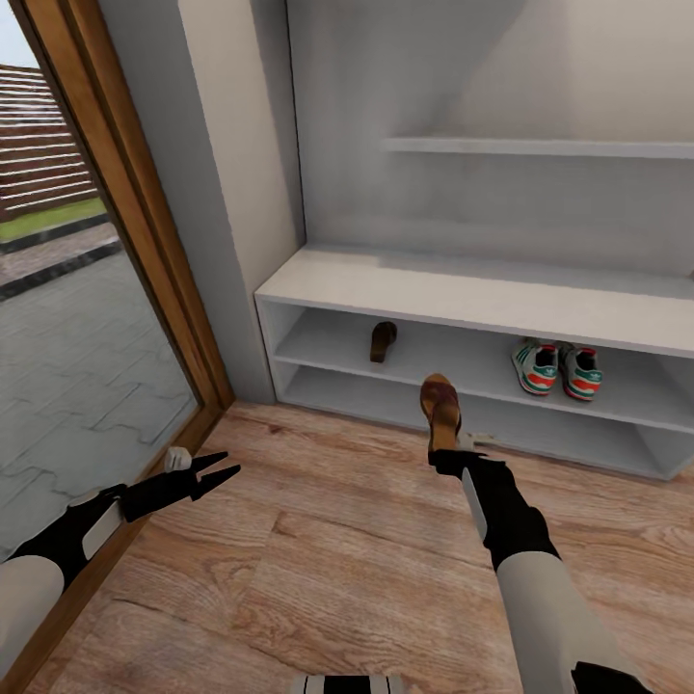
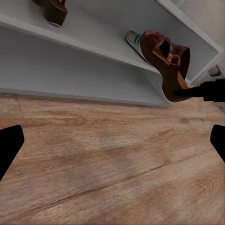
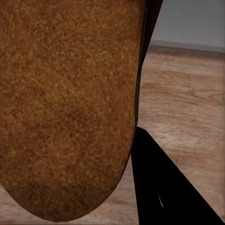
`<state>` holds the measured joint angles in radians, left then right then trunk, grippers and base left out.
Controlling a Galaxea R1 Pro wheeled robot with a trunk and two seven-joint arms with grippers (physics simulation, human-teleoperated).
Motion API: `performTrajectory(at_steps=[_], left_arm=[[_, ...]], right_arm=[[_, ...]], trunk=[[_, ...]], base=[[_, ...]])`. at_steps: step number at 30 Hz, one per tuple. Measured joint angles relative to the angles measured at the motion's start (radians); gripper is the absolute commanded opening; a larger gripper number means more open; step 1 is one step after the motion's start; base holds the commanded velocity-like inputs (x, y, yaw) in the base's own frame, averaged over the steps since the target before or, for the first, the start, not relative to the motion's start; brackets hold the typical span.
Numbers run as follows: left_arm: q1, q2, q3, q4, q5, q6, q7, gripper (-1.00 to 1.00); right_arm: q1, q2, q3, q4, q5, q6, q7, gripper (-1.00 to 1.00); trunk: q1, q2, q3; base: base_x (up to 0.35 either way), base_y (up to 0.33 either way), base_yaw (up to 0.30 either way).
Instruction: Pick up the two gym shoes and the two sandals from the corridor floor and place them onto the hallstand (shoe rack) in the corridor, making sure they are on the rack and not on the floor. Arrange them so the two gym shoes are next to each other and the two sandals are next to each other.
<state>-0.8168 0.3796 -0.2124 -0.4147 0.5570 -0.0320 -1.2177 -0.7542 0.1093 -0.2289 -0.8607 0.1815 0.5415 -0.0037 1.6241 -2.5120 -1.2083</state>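
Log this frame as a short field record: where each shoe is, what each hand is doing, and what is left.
gym shoes: side by side on the upper open shelf of the hallstand, toward its right
first sandal: on the same shelf, further left, apart from the sneakers
second sandal: held by the right hand, above the corridor floor in front of the rack
left hand: open, empty, low over the floor near the glass door
remaining: one sandal to set beside its pair

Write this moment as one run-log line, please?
right end effector: holding second sandal off floor, before hallstand | left end effector: open, empty | shelved: first sandal, both gym shoes
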Motion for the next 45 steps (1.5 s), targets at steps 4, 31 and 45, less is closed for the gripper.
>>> performTrajectory(at_steps=[4, 31, 45], left_arm=[[0.000, -0.001, 0.000, -0.001, 0.000, 0.000, 0.000, 1.00], [0.001, -0.002, 0.007, 0.006, 0.006, 0.006, -0.001, 1.00], [0.002, 0.003, 0.033, -0.003, 0.004, 0.005, 0.030, 1.00]], right_arm=[[0.000, 0.000, 0.000, -0.001, -0.001, 0.002, 0.000, -1.00], [0.014, 0.000, 0.003, -0.005, -0.001, -0.010, 0.001, -1.00], [0.014, -0.001, 0.003, -0.007, -0.001, -0.011, -0.002, -1.00]], trunk=[[0.000, 0.000, 0.000], [0.000, 0.000, 0.000], [0.000, 0.000, 0.000]], base=[[0.073, 0.000, 0.000], [0.075, 0.000, 0.000], [0.000, 0.000, 0.000]])
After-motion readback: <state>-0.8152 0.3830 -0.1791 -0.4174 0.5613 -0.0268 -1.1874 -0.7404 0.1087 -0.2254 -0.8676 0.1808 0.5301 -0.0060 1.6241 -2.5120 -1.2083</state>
